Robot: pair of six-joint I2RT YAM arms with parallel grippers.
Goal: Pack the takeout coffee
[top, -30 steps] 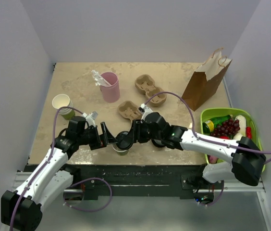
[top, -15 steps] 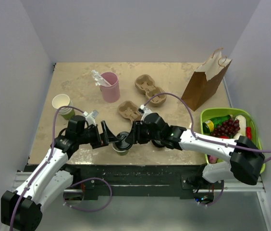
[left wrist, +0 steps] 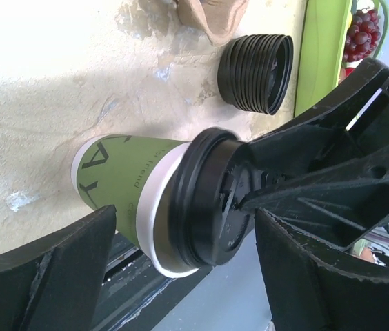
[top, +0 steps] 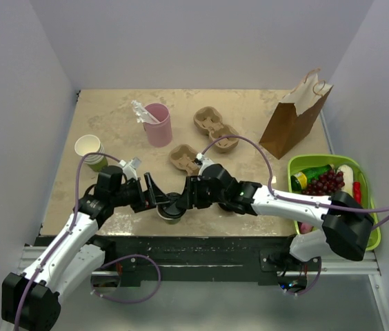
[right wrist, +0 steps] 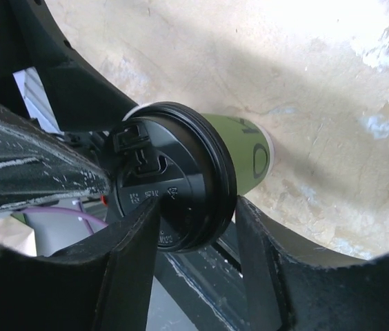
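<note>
The takeout coffee [top: 172,209], an olive-green paper cup [left wrist: 129,181] with a black lid [left wrist: 212,200], stands at the table's front edge between both arms. My left gripper [top: 157,198] is open. Its fingers straddle the cup [left wrist: 184,224] with a gap on each side. My right gripper [top: 183,199] comes from the other side, jaws partly apart. One of its fingertips [left wrist: 244,204] rests on the lid's top and the other finger [right wrist: 250,227] lies against the lid's rim [right wrist: 227,181]. The cup's green side [right wrist: 243,148] shows past the lid.
A stack of black lids [left wrist: 256,72] lies just right of the cup. Farther back are two cardboard cup carriers [top: 212,124] [top: 186,157], a pink tumbler [top: 158,124] and a brown paper bag [top: 294,114]. Stacked paper cups [top: 91,152] stand left, a green basket [top: 371,186] right.
The right gripper has come down a little. The left gripper has narrowed a little. The cup has shifted slightly left.
</note>
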